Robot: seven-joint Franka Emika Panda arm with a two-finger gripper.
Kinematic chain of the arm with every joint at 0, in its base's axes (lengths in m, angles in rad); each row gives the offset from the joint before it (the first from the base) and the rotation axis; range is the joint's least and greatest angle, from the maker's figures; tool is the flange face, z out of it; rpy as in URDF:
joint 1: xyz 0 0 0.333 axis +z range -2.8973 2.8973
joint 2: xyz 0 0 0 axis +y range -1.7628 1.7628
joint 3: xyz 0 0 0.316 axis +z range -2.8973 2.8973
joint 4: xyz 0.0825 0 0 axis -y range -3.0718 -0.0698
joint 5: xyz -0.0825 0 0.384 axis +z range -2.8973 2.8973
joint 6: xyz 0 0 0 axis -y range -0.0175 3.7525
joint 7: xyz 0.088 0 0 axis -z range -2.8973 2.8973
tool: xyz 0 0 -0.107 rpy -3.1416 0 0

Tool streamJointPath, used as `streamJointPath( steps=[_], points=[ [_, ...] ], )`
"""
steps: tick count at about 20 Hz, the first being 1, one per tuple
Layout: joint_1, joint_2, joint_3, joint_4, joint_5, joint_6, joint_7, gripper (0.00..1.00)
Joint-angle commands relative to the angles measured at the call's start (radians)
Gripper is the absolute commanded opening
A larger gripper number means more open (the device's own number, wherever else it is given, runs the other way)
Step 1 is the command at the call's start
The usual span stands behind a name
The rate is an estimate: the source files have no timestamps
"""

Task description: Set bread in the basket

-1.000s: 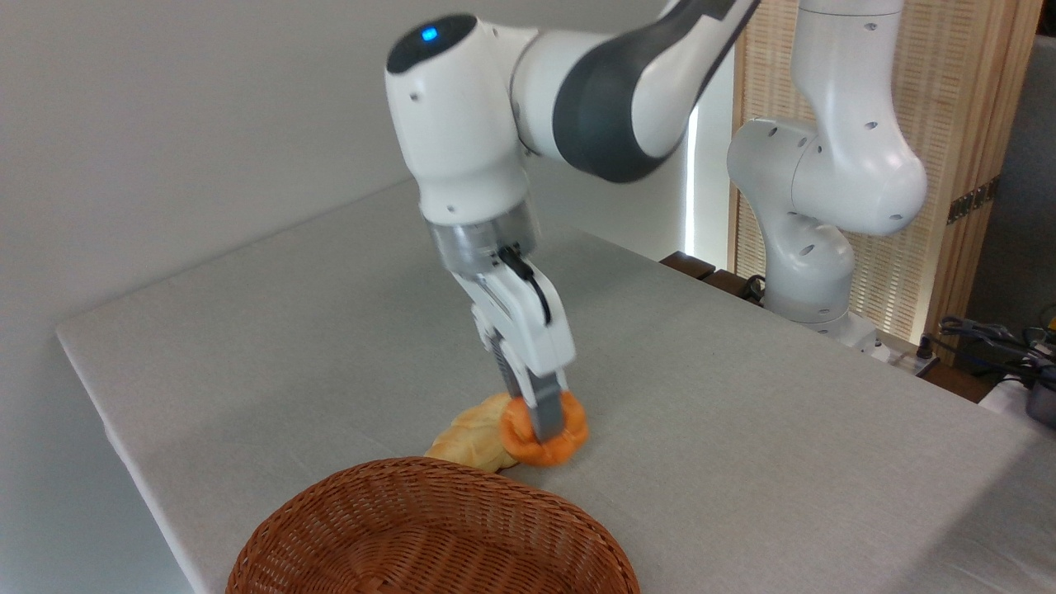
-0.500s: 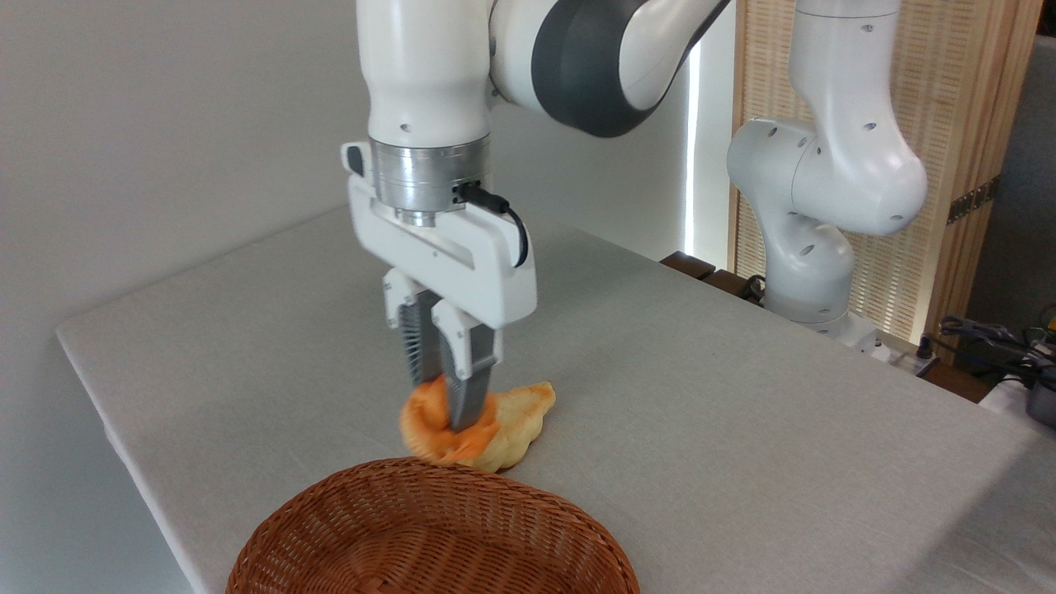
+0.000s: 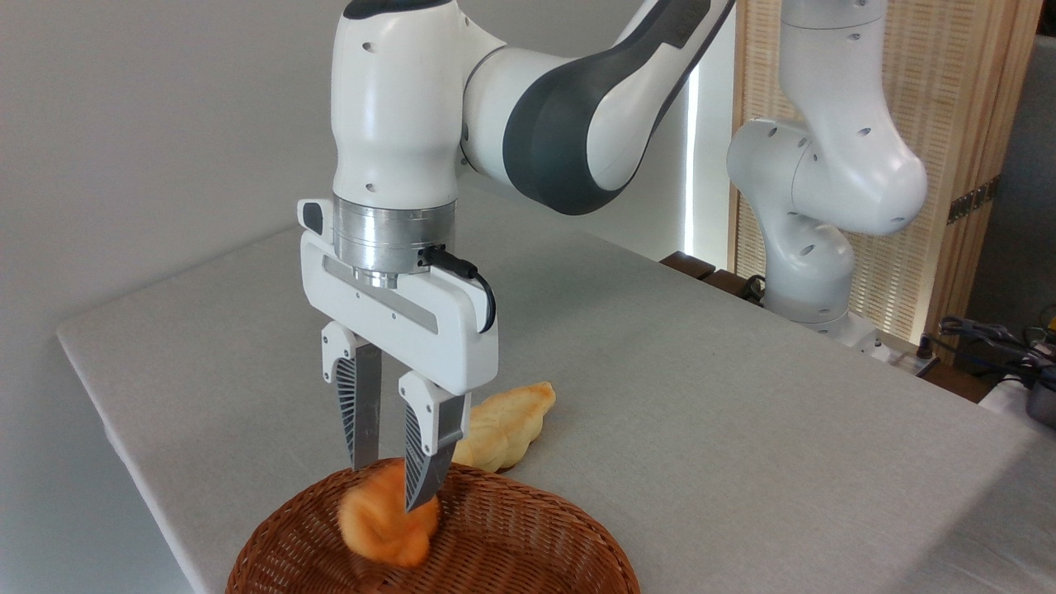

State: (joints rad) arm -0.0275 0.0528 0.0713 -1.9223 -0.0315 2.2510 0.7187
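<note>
Right now, at the left of the scene, the desk point(image 3: 247, 330) stretches away under a pale grey cloth, its near-left edge running toward the plain wall behind it. Down at the front sits the basket point(image 3: 528, 536), a wide oval of reddish-brown wicker, partly cut off by the bottom of the view. My end effector point(image 3: 389, 483) hangs straight down over the basket's left half, fingertips just past the rim. My two ribbed fingers point(image 3: 361, 412) stand clearly apart, with a gap between them, and they grip nothing. The bread point(image 3: 381, 530), a small deep-orange bun, is blurred and sits inside the basket just below my fingertips; I cannot tell whether it touches the wicker floor or whether my right fingertip brushes it. Just behind the basket's far rim, a little to the right of my fingers, a pale golden loaf point(image 3: 505, 425) lies on the cloth, long and ridged, pointing up and to the right. It is outside the basket, and its near end is hidden by the rim and by my finger. Further right, my white and grey arm point(image 3: 569, 107) sweeps up out of view and comes down again to its base point(image 3: 813, 256) at the desk's far edge, in front of a wooden slatted screen point(image 3: 949, 165). At the far right edge some cables point(image 3: 990, 338) lie beside the desk.
</note>
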Motion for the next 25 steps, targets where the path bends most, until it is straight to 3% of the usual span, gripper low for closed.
streamJointPath(
  steps=[1,4,6,8,12,25],
  points=[
    [0.001,0.009,0.002,0.017,-0.018,0.009,-0.013,1.0],
    [-0.003,-0.004,-0.008,0.061,-0.019,-0.014,-0.024,1.0],
    [-0.006,-0.03,-0.025,0.097,-0.016,-0.108,-0.07,1.0],
    [-0.006,-0.05,-0.063,0.129,-0.005,-0.235,-0.07,1.0],
    [-0.006,-0.08,-0.079,0.172,-0.005,-0.399,-0.07,1.0],
    [-0.006,-0.08,-0.067,0.197,-0.007,-0.47,-0.079,1.0]
  ],
)
